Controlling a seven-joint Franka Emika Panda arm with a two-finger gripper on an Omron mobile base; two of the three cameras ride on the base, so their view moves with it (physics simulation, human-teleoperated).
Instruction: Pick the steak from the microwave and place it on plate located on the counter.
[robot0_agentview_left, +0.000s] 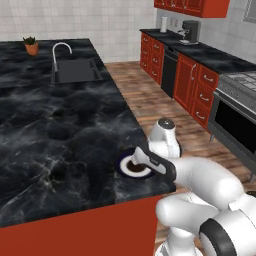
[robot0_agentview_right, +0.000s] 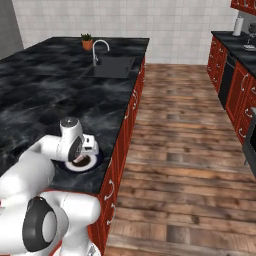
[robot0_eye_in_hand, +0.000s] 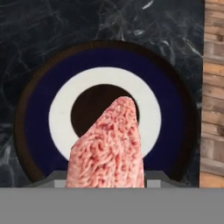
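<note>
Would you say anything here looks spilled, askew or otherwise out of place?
Nothing stands out. The gripper holds the steak over the plate near the counter edge; nothing looks spilled or damaged.

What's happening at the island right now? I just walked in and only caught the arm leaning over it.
The white arm is reaching over the near edge of the black counter, with its tool closed on the steak. The hand view shows the pinkish meat held right above the plate, its tip over the dark centre. The steak does not look released yet, so setting it down seems to be what remains. A sink and a small potted plant sit further back on the counter.
</note>
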